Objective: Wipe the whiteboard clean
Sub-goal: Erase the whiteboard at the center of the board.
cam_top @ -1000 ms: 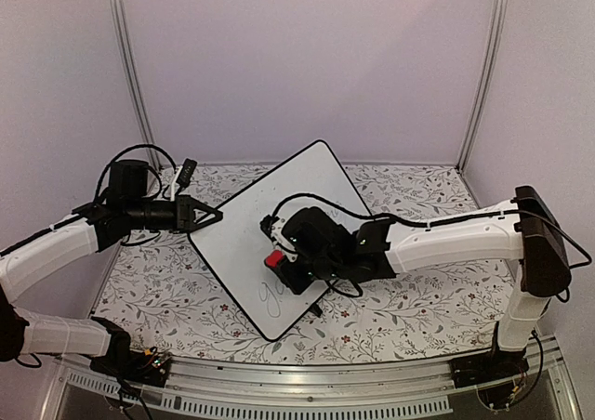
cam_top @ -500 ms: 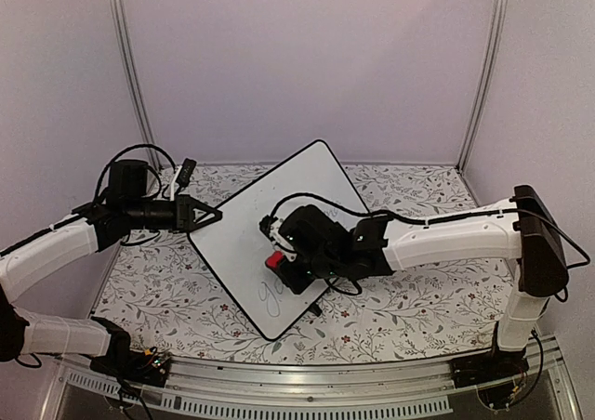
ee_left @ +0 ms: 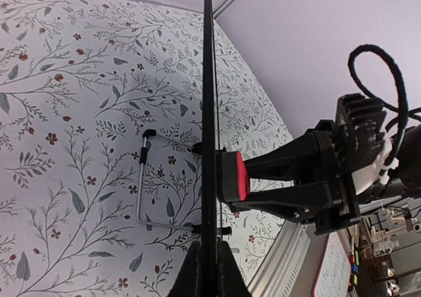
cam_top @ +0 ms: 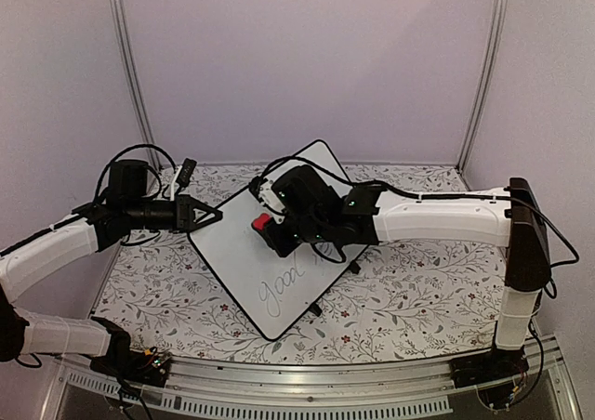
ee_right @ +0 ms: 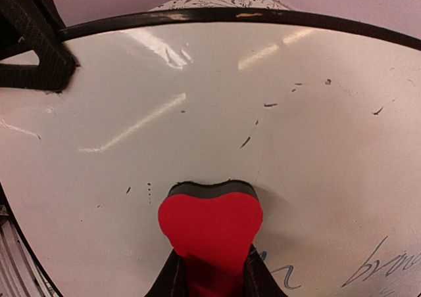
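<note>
Near corner of the board (cam_top: 232, 253) carries the grey writing (cam_top: 284, 288), not yet wiped. A few more strokes show low right in the right wrist view.

The board lies as a diamond mid-tabletop (cam_top: 409, 299). It sits on a wire stand (ee_left: 139, 192) hinged off its back face, so it is propped rather than flat.

Right hand (cam_top: 270, 229) is pinching the red eraser (cam_top: 263, 225). In the left wrist view the felt side touches the board face. It sits on the bare middle of the board, farther back than the writing.

Left hand (cam_top: 212, 216) is clamped on the frame at the left corner, one finger on each face. The far corner sits near the back wall, nothing holding it.

Handling, my read:
- Thin, stiff, light panel. It won't flex much but will skate or pivot on the stand under a sideways wipe.
- The face is glossy and slick, so don't grip there. The black frame edge is the only good hold, and a corner gives the most leverage against twist.
- The stand looks flimsy, so keep wipe pressure moderate and push toward the clamped corner, not away from it.
</note>
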Tool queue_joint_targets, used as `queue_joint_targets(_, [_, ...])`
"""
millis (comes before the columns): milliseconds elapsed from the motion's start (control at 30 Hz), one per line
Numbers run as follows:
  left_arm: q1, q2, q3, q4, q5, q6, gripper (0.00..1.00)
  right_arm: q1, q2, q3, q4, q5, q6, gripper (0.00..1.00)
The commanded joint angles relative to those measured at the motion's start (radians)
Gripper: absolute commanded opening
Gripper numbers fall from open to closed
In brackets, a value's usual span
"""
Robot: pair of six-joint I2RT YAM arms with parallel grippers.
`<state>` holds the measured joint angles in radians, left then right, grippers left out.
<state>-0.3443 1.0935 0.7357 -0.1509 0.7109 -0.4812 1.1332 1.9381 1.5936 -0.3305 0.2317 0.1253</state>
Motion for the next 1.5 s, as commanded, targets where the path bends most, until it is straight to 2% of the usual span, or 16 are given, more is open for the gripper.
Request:
queue_joint_targets(0, [-0.003, -0.007, -0.015, 0.019, 0.036, 0.016, 0.00, -0.018, 0.040, 0.020, -0.011, -0.019, -0.020, 0.00])
queue_joint_targets(400, [0.003, -0.002, -0.014, 0.022, 0.044, 0.012, 0.00, 0.079, -0.002, -0.151, 0.020, -0.049, -0.002, 0.00])
queue_joint_targets(833, [0.003, -0.001, -0.016, 0.021, 0.040, 0.013, 0.00, 0.055, -0.102, -0.323, 0.018, 0.021, 0.066, 0.00])
queue_joint_targets(1100, [0.003, -0.001, -0.016, 0.022, 0.039, 0.013, 0.00, 0.015, -0.125, -0.328, 0.029, 0.017, 0.066, 0.00])
queue_joint_targets(1467, [0.002, -0.001, -0.016, 0.022, 0.041, 0.012, 0.00, -0.001, -0.061, -0.213, 0.023, 0.009, 0.025, 0.00])
